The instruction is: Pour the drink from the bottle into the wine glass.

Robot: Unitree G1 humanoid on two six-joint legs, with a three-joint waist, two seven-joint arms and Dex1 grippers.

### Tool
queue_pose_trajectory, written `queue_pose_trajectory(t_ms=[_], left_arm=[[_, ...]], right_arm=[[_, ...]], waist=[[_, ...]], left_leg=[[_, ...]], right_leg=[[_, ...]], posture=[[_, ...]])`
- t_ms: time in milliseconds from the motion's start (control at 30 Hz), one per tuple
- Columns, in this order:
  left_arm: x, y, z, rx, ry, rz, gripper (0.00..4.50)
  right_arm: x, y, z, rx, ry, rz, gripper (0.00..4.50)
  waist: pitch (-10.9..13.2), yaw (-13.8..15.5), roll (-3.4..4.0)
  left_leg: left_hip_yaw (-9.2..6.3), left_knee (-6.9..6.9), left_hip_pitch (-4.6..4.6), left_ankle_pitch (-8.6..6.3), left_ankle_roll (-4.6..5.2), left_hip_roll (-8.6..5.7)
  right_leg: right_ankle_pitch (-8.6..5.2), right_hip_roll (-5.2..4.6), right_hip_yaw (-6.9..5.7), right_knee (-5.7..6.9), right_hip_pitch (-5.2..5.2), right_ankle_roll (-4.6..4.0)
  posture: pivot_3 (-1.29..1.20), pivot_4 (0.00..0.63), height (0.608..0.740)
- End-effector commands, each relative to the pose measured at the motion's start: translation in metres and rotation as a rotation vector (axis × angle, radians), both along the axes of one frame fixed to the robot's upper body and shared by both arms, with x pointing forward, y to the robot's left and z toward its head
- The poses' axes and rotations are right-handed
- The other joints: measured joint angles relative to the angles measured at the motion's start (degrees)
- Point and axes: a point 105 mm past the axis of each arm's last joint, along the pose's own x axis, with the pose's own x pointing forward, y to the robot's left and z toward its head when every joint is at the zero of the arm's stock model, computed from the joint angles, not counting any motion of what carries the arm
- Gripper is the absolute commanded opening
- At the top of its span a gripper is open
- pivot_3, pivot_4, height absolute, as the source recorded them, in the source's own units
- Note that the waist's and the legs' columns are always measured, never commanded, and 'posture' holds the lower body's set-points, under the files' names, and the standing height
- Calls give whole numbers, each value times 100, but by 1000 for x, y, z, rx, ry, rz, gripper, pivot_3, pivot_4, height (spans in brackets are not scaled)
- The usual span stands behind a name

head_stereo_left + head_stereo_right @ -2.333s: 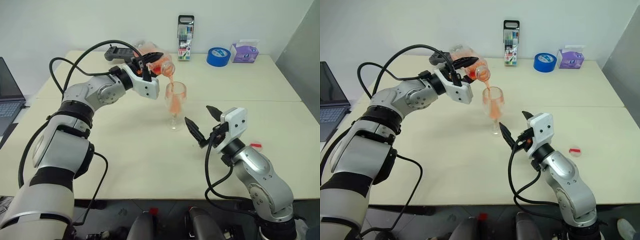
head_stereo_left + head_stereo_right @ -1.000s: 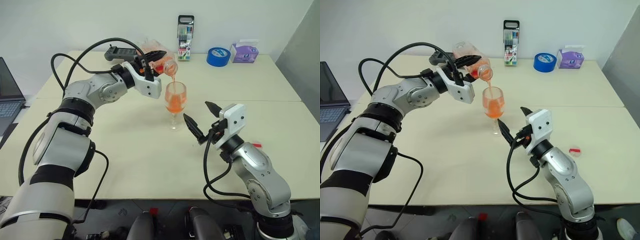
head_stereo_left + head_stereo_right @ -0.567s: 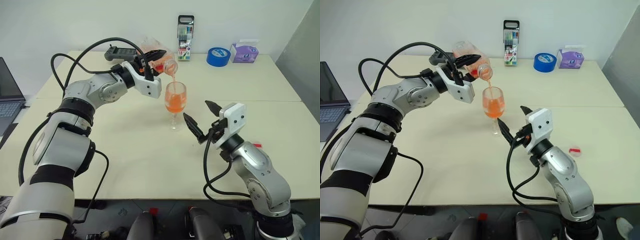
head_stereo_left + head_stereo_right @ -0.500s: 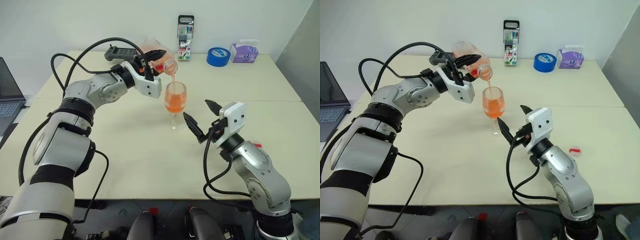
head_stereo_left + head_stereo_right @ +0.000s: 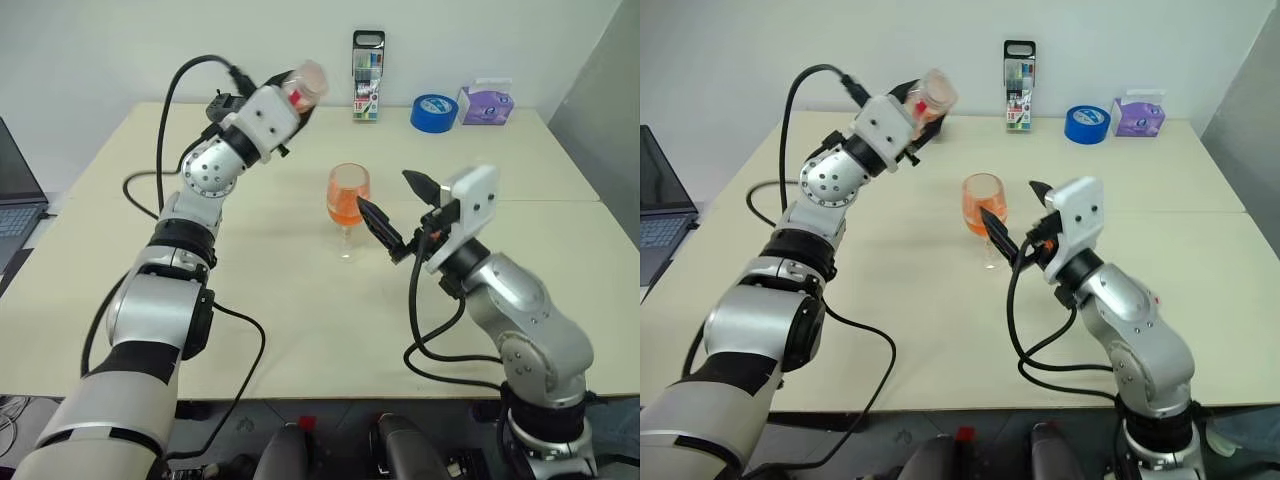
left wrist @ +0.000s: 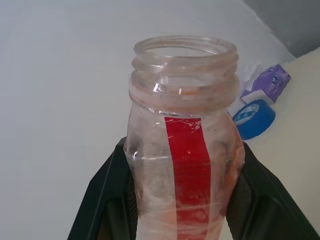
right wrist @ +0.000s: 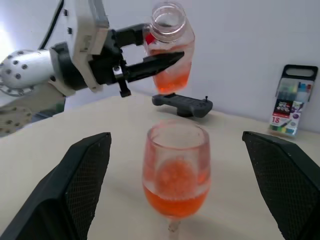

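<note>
Half full of drink (image 7: 175, 197), the wine glass (image 5: 348, 205) stands mid-surface (image 5: 280, 300) in front of the right end effector's (image 5: 392, 215) spread fingers, while the left end effector (image 7: 150, 62) clamps the upright bottle (image 7: 170, 47); lower it gently, well clear of the glass.

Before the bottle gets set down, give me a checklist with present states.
1. Left pincer shut on bottle: ok.
2. Bottle mouth up, no stream: ok.
3. Drink in glass: ok, partly filled.
4. Glass upright on table: ok.
5. Right pincer open, close to the glass; whether it touches: cannot tell.
6. Bottle emptied: not ok, some liquid remains.
</note>
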Motion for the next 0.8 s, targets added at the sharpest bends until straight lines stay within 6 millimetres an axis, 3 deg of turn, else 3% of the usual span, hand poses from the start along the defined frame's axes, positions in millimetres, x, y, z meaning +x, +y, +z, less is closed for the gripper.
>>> queue_pose_trajectory(t_ms=[33, 200, 333, 700, 800], left_arm=[[1, 33, 13, -246, 50, 57, 1779], [2, 72, -23, -437, 245, 170, 1779], [-10, 91, -52, -514, 369, 214, 1779], [-35, 106, -81, -550, 479, 282, 1779], [-38, 108, -82, -524, 468, 310, 2643]], right_arm=[[-11, 12, 22, -53, -10, 109, 4500], [-1, 28, 29, -177, 46, 148, 4500], [12, 37, 14, -251, 134, 133, 4500], [16, 46, 0, -304, 182, 174, 4500], [14, 47, -1, -311, 185, 183, 4500]], waist=[[0, -6, 0], [-4, -21, 2], [-4, -16, 1], [-7, 29, -1], [-7, 31, -2]], left_leg=[[-6, 0, -2, 0, 0, 1], [-20, 0, -1, 0, 0, 0], [-26, 2, -5, 0, 0, 0], [-22, 3, -3, 0, -1, -3], [-21, 3, -2, 0, -1, -3]], right_leg=[[0, 0, -6, -1, 1, 0], [0, -6, -5, -1, 1, -1], [1, -23, -8, -1, 0, -1], [1, -37, -6, -1, -2, -2], [1, -38, -6, -1, -2, -2]], posture=[[0, 150, 740], [0, 150, 740], [0, 150, 740], [0, 150, 740], [0, 150, 740]])
